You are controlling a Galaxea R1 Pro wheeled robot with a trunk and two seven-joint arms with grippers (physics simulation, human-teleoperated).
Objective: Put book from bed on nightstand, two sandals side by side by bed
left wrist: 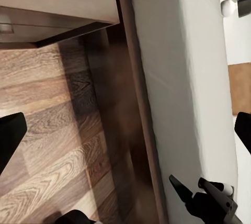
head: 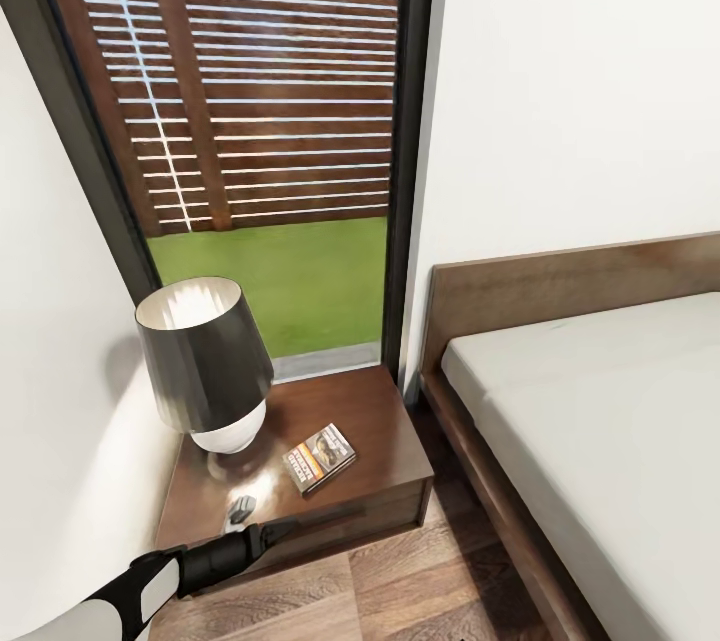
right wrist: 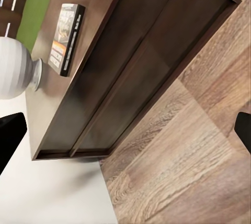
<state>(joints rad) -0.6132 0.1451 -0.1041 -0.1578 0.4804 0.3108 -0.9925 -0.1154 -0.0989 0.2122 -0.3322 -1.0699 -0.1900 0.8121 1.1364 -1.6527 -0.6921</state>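
Note:
The book (head: 321, 457) lies flat on the dark brown nightstand (head: 385, 421), to the right of a lamp, and nothing holds it. In the right wrist view the book (right wrist: 67, 35) rests on the top of the nightstand (right wrist: 130, 67), above its drawer fronts. The bed (head: 600, 421) stands just right of the nightstand, its mattress bare. My left arm (head: 215, 553) reaches across the nightstand's front edge. My left gripper (left wrist: 125, 132) is open and empty over the floor beside the bed (left wrist: 183, 77). My right gripper (right wrist: 125, 130) is open and empty, facing the nightstand front. The sandals are out of view.
A black-shaded lamp (head: 205, 361) with a white base takes up the nightstand's left half. A tall window (head: 260, 141) sits behind it, with a white wall on the left. Wood-plank floor (head: 420, 581) runs between nightstand and bed frame. A dark two-fingered part (left wrist: 201, 198) shows by the mattress edge.

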